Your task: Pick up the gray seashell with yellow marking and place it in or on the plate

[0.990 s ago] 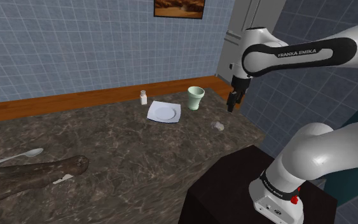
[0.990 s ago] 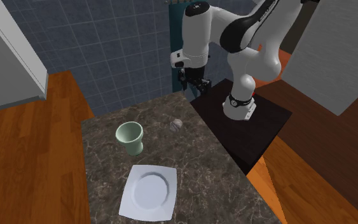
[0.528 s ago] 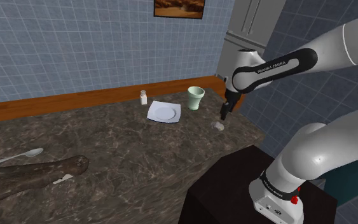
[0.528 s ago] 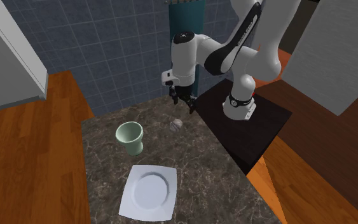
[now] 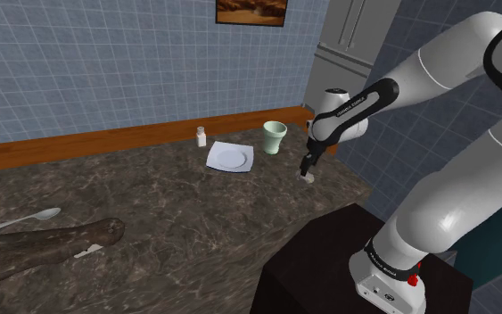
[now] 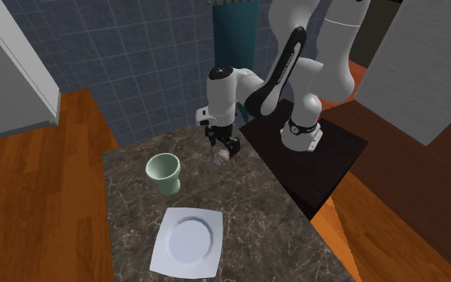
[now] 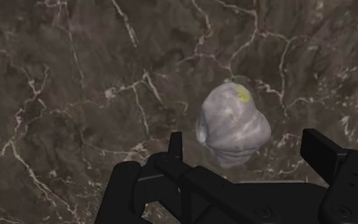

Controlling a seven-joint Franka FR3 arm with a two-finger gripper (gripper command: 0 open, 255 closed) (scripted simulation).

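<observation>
the gripper (image 7: 247, 151) hangs low over the dark marble counter (image 7: 63, 83), close to the edge beside the stand. its fingers are spread, so the gray seashell (image 7: 233, 127) with a yellow spot lies between them, not pinched yet. i judge this pose prepares the closing. the white square plate (image 6: 159, 256) waits well apart, near the green cup (image 6: 164, 173).
</observation>
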